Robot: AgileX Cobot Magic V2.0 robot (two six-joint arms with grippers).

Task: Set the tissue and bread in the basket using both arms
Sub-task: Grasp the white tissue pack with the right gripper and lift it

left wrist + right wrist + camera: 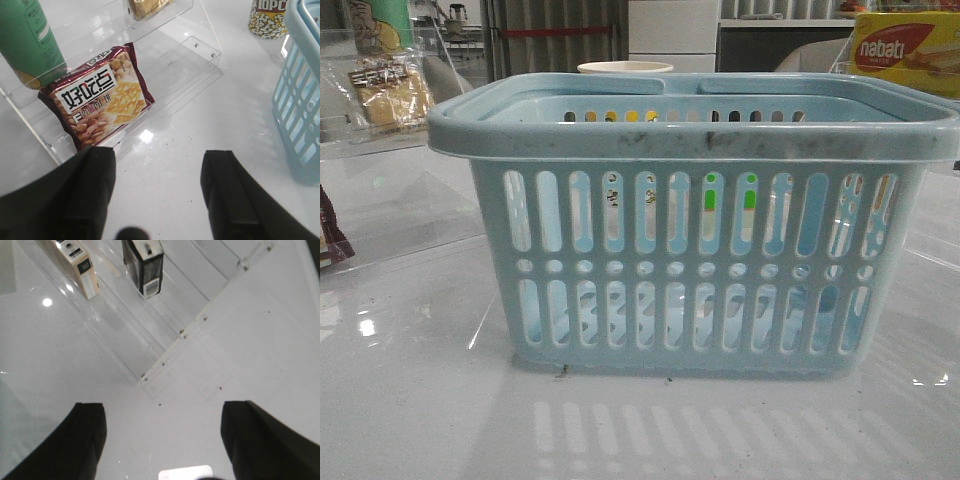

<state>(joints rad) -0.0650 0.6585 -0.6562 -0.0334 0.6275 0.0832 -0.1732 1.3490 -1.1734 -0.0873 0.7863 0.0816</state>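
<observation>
We judge that the task is at its beginning. The pale blue basket (690, 220) stands in the middle of the front view, and through its slots we see no tissue and no bread inside, though the floor of it is only partly visible. Both things are left to do.

The bread packet (388, 92) is at about ten o'clock from the basket in the front view, on a clear acrylic shelf (380, 145), well apart from the basket. The tissue pack (143, 266), dark with pale markings, shows only in the right wrist view, standing on a clear acrylic stand (165, 340) beside a cream-coloured box (75, 265). The front view does not show it.

The left gripper (157, 187) is spread wide with nothing between its fingers; it hangs over the white table (200, 125). The right gripper (162, 437) is also spread wide and holds nothing.

The front view shows no arm at all. The left wrist view shows a brown biscuit wrapper (100, 97) at about eleven o'clock from the gripper, a green bottle (27, 42) next to it, and a popcorn cup (267, 20) near the basket corner. A golden packet (145, 7) lies at the picture's edge; we cannot tell if it is the bread. The front view alone shows the nabati box (905, 52) at one o'clock behind the basket.
</observation>
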